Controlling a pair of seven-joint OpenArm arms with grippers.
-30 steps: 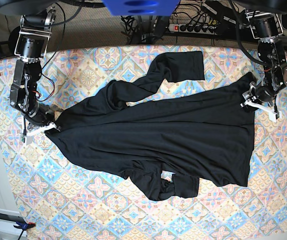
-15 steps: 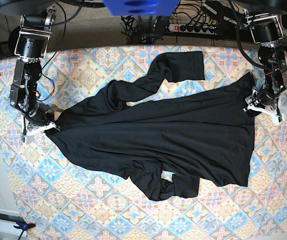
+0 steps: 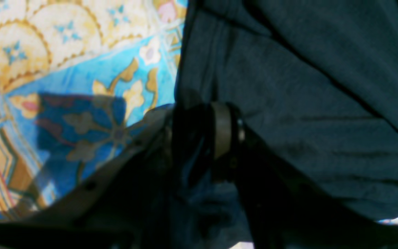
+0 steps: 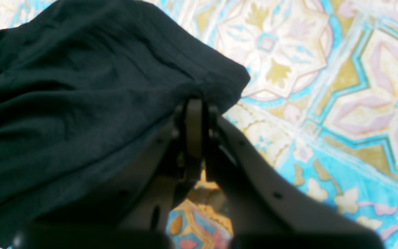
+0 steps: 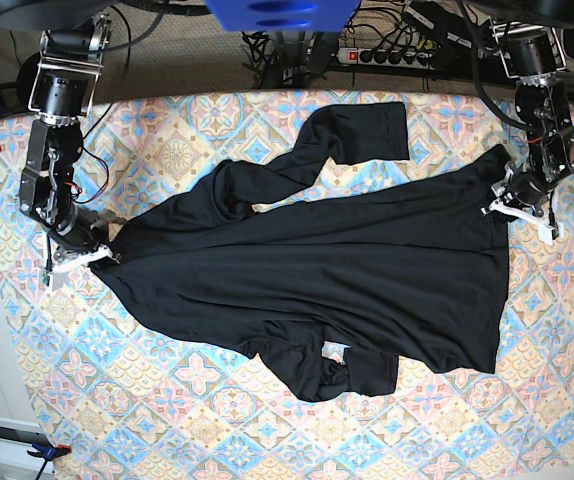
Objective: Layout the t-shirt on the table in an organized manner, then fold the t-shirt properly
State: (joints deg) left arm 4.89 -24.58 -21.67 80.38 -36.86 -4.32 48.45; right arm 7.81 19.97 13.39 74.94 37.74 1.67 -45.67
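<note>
Here we count one t-shirt (image 5: 317, 270), one tabletop (image 5: 197, 420) and two pincers. The black t-shirt lies spread across the middle of the tabletop, with one long sleeve (image 5: 327, 140) reaching up to the far edge and the other sleeve (image 5: 352, 372) bunched up near us. The left pincer (image 5: 515, 205) is closing on the t-shirt's edge at one side. The right pincer (image 5: 77, 258) is closed tight on the t-shirt's corner at the other side. The tabletop has a cloth with blue, pink and yellow flower tiles. Behind it we see a power strip (image 5: 392, 55) and dark cables (image 5: 277, 50). Some clamps (image 5: 47, 452) hold the cloth at the edges.
</note>
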